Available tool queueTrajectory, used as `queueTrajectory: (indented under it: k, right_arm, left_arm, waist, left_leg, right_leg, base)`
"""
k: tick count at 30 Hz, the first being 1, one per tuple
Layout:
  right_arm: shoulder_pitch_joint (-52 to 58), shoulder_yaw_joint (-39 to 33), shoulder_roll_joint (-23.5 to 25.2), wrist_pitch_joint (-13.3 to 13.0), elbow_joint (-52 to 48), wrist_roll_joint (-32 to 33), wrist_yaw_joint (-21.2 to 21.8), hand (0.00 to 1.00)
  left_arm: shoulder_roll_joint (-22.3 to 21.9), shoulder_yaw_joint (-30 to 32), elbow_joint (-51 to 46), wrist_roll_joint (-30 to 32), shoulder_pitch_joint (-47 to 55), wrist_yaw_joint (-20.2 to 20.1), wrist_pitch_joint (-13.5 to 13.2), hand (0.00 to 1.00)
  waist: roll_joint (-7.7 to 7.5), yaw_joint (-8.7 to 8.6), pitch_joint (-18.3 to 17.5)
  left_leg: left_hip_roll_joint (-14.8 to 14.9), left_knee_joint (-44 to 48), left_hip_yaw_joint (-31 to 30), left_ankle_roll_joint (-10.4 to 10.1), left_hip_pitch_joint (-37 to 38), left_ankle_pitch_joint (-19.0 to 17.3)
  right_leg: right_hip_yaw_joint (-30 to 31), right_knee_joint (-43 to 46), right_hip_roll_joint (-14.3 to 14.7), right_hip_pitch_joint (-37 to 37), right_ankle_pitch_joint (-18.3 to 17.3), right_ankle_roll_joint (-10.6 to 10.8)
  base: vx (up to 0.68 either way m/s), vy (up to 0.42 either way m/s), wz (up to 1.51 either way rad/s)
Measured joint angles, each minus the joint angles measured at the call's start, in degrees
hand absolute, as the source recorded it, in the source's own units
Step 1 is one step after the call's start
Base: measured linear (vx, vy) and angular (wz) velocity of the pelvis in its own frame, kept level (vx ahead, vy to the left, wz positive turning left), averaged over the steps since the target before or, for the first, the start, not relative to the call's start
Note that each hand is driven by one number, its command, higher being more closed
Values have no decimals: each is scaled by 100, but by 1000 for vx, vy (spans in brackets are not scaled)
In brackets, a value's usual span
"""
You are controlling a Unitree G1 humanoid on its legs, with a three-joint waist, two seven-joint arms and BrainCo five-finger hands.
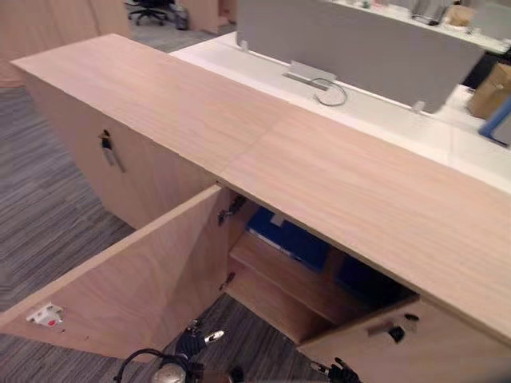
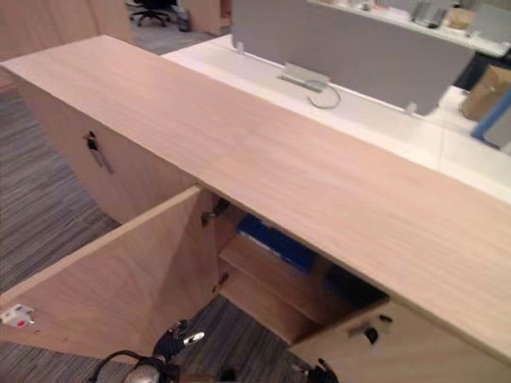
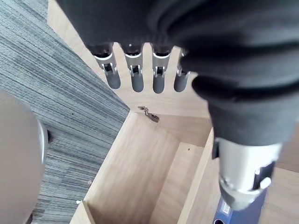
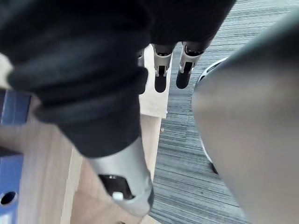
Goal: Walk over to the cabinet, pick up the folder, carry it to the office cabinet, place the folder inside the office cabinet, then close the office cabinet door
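Note:
A blue folder (image 1: 287, 237) lies on the upper shelf inside the wooden office cabinet (image 1: 335, 175); its blue edge also shows past my left thumb (image 3: 233, 215). A second blue item (image 1: 363, 279) sits to its right on the same shelf. The cabinet's left door (image 1: 136, 279) swings wide open toward me, and the right door (image 1: 415, 343) stands partly open. My left hand (image 3: 137, 79) hangs in front of the open compartment, fingers straight and holding nothing. My right hand (image 4: 161, 74) is low by the right door, fingers straight and empty, with blue folders (image 4: 9, 186) beside it.
A closed cabinet door with a key (image 1: 108, 148) lies further left. Behind the cabinet stands a white desk (image 1: 239, 60) with a grey divider (image 1: 359, 40) and a cardboard box (image 1: 491, 88). Grey striped carpet (image 1: 40, 215) runs to the left, with an office chair (image 1: 152, 9) far off.

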Motion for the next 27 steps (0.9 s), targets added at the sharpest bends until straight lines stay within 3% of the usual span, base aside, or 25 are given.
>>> queueTrajectory:
  k: [2,3,5,9,15,16,17,18,19,20,23,26,27]
  right_arm:
    - [-61,97,-19,6,70,-25,76,0]
    - [-156,91,-42,18,191,-24,93,0]
    - [-220,91,-68,26,324,-20,92,0]
    - [-299,95,-84,51,470,7,79,0]
    - [-407,109,-138,70,631,5,43,0]
    - [-444,86,-143,69,678,5,44,0]
    - [-508,45,-148,69,736,6,45,0]
    - [-510,40,-162,67,729,8,46,0]
    - [-522,-9,-216,63,675,13,49,0]
    - [-544,-151,-240,67,642,19,42,0]
    - [-496,-186,-258,66,612,112,72,0]
    - [-431,-430,-274,70,610,235,197,0]
    - [-360,-634,-275,70,599,239,232,0]
  left_arm:
    - [14,-68,0,-4,24,-100,-1,0]
    - [71,-209,-1,-4,10,-186,-23,0]
    - [104,-269,56,2,-8,-229,-29,0]
    - [137,-252,176,19,-46,-239,-33,0]
    - [113,-3,222,13,-69,-236,-5,0]
    - [127,80,227,-6,-77,-230,3,0]
    - [145,202,244,-8,-68,-225,12,0]
    - [155,254,288,-11,-69,-224,17,0]
    - [151,358,367,-85,-65,-225,18,0]
    - [121,487,383,-176,-49,-225,12,0]
    - [176,673,505,-506,-46,-321,-8,0]
    - [416,1150,817,-531,61,-643,15,0]
    - [659,1537,961,-510,328,-754,67,0]
  waist:
    - [-4,-29,-41]
    - [-14,-34,-46]
    - [26,-35,-74]
    - [21,-76,-83]
    - [29,-74,14]
    - [34,-75,87]
    - [65,-81,165]
    - [94,-105,202]
    - [200,-141,286]
    - [286,-110,374]
    - [284,-71,371]
    - [291,-127,365]
    - [295,-150,352]
  left_leg:
    - [38,25,-108,-47,10,-28]
    - [70,28,-208,-136,4,-81]
    - [181,42,-295,-245,-4,-144]
    - [498,-37,-575,-392,47,-217]
    - [436,-265,-911,-512,15,28]
    - [407,-196,-810,-524,-58,29]
    - [660,6,-33,-424,-246,-187]
    - [894,222,496,-467,-385,-288]
    - [1316,617,1309,-523,-581,-332]
    - [1349,819,1560,-452,-691,-367]
    - [1010,573,1538,-435,-676,-436]
    - [989,137,2336,-380,-528,-522]
    - [799,-241,2257,-167,-390,-82]
  right_leg:
    - [-7,-236,235,7,80,-119]
    - [-3,-549,394,20,356,-222]
    - [-21,-723,525,123,423,-142]
    - [-320,-939,879,337,481,-227]
    - [-776,-1186,868,509,542,-318]
    - [-913,-1187,818,532,542,-318]
    - [-1084,-1173,798,541,542,-319]
    - [-1161,-1162,802,551,540,-320]
    - [-1304,-1128,819,608,523,-322]
    - [-1369,-1029,748,613,476,-260]
    - [-1395,-825,448,491,381,-163]
    - [-1400,-1113,200,537,381,-160]
    - [-1402,-1253,158,582,424,-164]
  base:
    - [146,-256,37]
    - [123,-263,34]
    - [103,-227,15]
    - [40,-271,22]
    - [-49,-89,38]
    - [-109,25,46]
    - [-123,20,48]
    - [-155,23,55]
    - [-109,75,55]
    - [-88,141,46]
    - [-19,240,26]
    - [52,191,36]
    - [85,88,45]
